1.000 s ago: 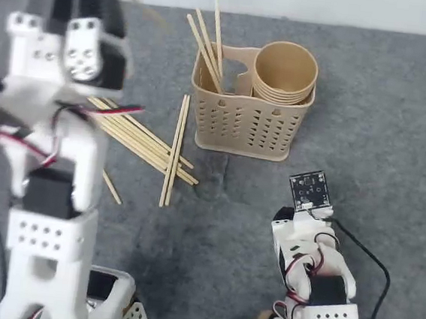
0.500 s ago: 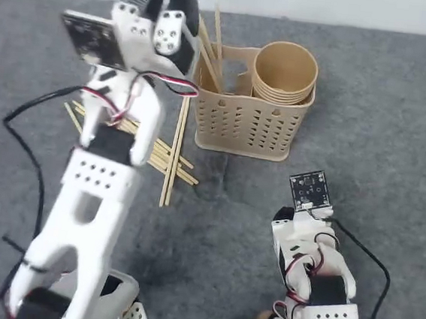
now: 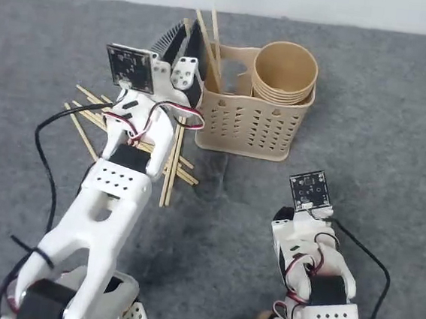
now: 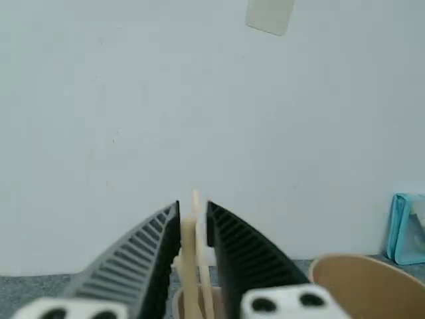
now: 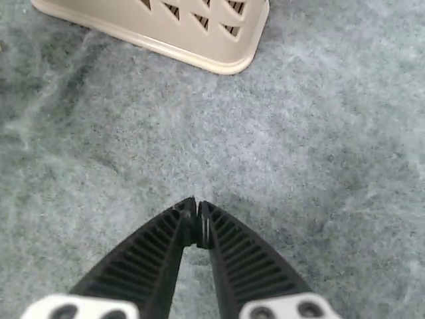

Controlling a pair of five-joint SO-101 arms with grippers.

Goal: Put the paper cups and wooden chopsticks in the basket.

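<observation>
1. The left gripper is hovering at the 9 o'clock edge of the basket, and its fingers are pinching a single wooden chopstick between them.
2. In the left wrist view the left gripper is pointing toward a pale wall, with the held stick rising just past the fingertips.
3. The basket is sitting on the grey carpet toward 12 o'clock in the high view.
4. A stack of paper cups is standing upright in the basket's 3 o'clock compartment, and its rim is also showing in the left wrist view.
5. Several chopsticks are leaning in the basket's 9 o'clock compartment, with their tips sticking out above the rim.
6. A loose pile of chopsticks is lying crossed on the carpet at about 8 o'clock from the basket, partly under the left arm.
7. The right arm is resting at about 5 o'clock from the basket, well apart from it.
8. The right gripper is pointing down at bare carpet, with its fingers pressed together on nothing and the basket's corner lying beyond the tips.
</observation>
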